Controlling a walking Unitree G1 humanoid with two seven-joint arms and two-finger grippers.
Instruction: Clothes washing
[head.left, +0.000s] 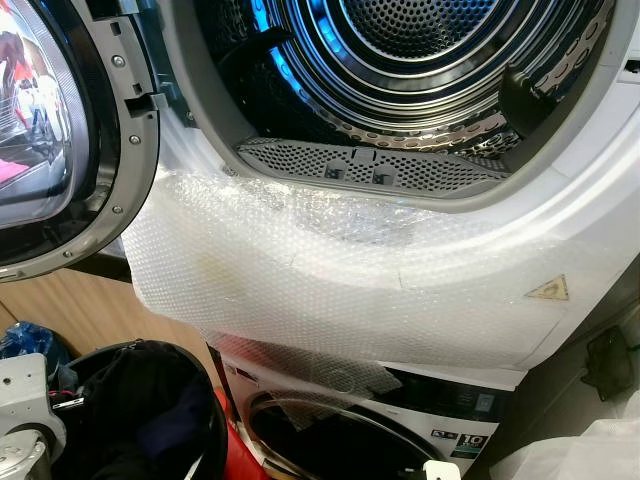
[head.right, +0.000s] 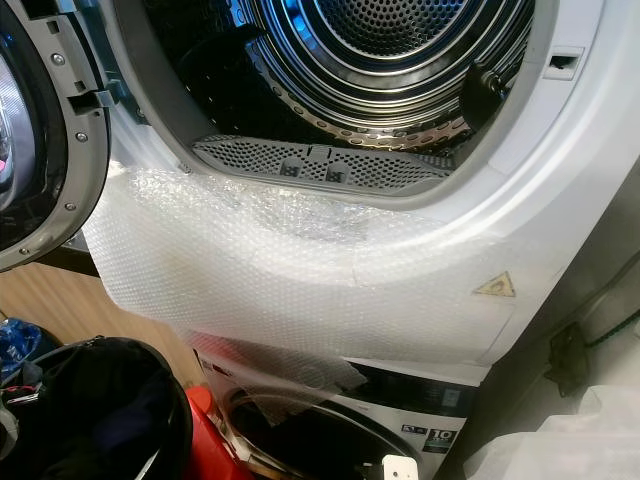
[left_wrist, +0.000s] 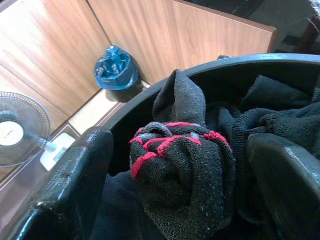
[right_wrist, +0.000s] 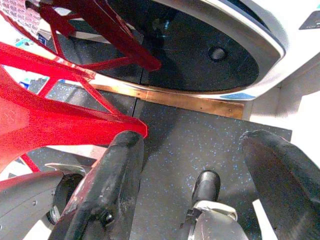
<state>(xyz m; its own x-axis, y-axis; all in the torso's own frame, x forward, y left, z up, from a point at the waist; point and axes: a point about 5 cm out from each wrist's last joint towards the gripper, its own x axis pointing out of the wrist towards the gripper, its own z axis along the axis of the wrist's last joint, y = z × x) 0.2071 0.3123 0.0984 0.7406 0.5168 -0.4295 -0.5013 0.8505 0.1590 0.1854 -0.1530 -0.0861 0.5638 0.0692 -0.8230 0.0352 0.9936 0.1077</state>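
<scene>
The upper machine's drum (head.left: 420, 40) stands open, its round door (head.left: 60, 130) swung out to the left. Below and left of it sits a black basket (head.left: 140, 410) of dark clothes. In the left wrist view my left gripper (left_wrist: 180, 190) is down in the basket, open. Its fingers (left_wrist: 75, 185) stand on either side of a bunched black sock with red stripes (left_wrist: 180, 155). More dark clothing (left_wrist: 280, 120) lies beside the sock, inside the basket rim (left_wrist: 200, 67). My right gripper (right_wrist: 200, 175) hangs open over the dark speckled floor (right_wrist: 175, 130), holding nothing.
Bubble wrap (head.left: 330, 280) drapes over the upper machine's front lip. A second machine (head.left: 350, 430) with a closed glass door sits beneath. A red stool (right_wrist: 45, 115) stands beside the basket. A blue-bagged bin (left_wrist: 116, 67) and a white fan (left_wrist: 15, 132) stand by wooden panels.
</scene>
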